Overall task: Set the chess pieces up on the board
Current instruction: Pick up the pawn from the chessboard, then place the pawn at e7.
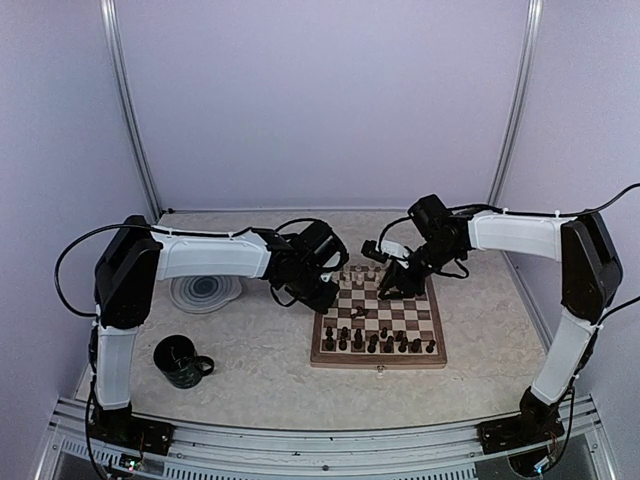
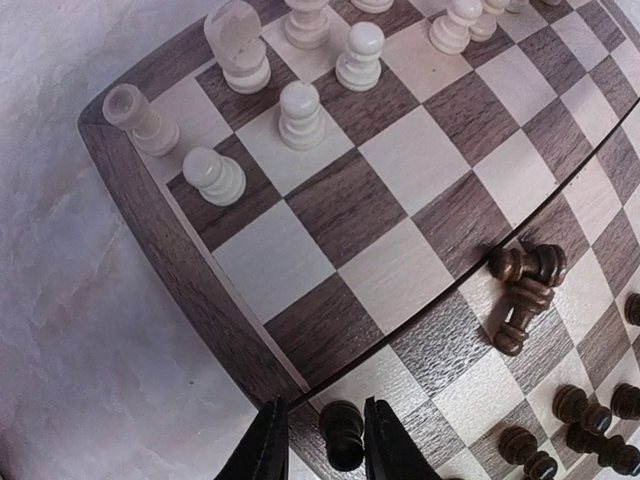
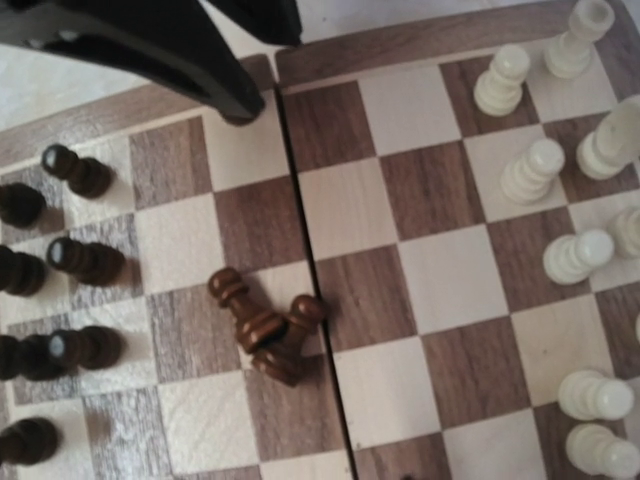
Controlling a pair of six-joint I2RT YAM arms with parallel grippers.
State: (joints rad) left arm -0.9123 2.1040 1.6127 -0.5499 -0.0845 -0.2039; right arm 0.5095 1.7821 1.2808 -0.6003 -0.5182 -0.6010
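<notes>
Leftmost, a grey swirl plate [image 1: 205, 292] lies on the table [image 1: 260, 360], with a dark mug [image 1: 182, 361] nearer the arm bases. Left gripper [image 2: 327, 425] is low at the left edge of the board [image 1: 378, 352]. Its fingers [image 2: 268, 450] flank a standing dark pawn [image 2: 342, 438] with narrow gaps, so I cannot tell whether they are clamped. Board sits right of table centre. Cream pieces [image 2: 300, 112] stand along the far rows, dark pieces [image 1: 375, 342] along the near rows. Two dark pieces [image 3: 262, 328] lie toppled mid-board, touching each other. Right gripper [image 3: 262, 75] hovers over the board's far side — jaws apart, holding nothing.
</notes>
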